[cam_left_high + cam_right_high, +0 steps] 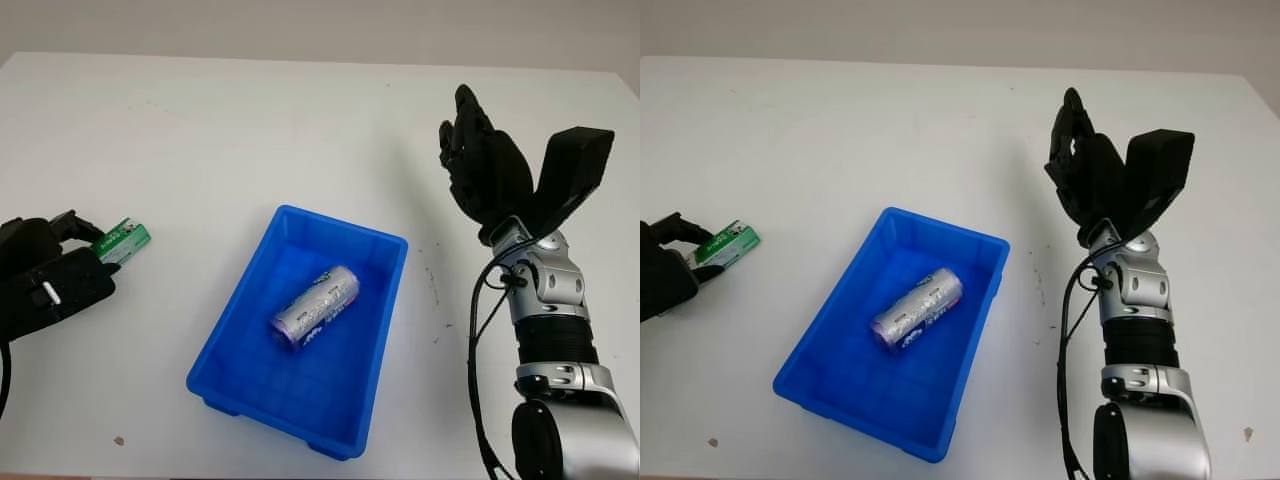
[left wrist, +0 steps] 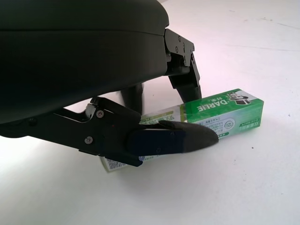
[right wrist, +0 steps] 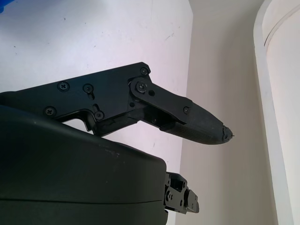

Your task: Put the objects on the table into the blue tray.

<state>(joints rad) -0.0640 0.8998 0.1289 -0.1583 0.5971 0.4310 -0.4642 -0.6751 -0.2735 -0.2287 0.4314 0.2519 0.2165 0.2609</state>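
A green and white Darlie toothpaste box [image 1: 124, 240] lies on the white table at the far left, and my left hand [image 1: 55, 270] is closing around its near end. In the left wrist view the fingers [image 2: 173, 139] are on both sides of the box [image 2: 225, 110], not yet clamping it. The blue tray [image 1: 365, 400] sits in the middle of the table with a silver and purple can [image 1: 316, 308] lying on its side inside it. My right hand [image 1: 480, 165] is raised above the table to the right of the tray, open and holding nothing.
The white table [image 1: 250, 130] stretches far behind the tray. Its right edge [image 3: 187, 93] borders a pale wall. A small dark speck [image 1: 119, 439] lies near the front left.
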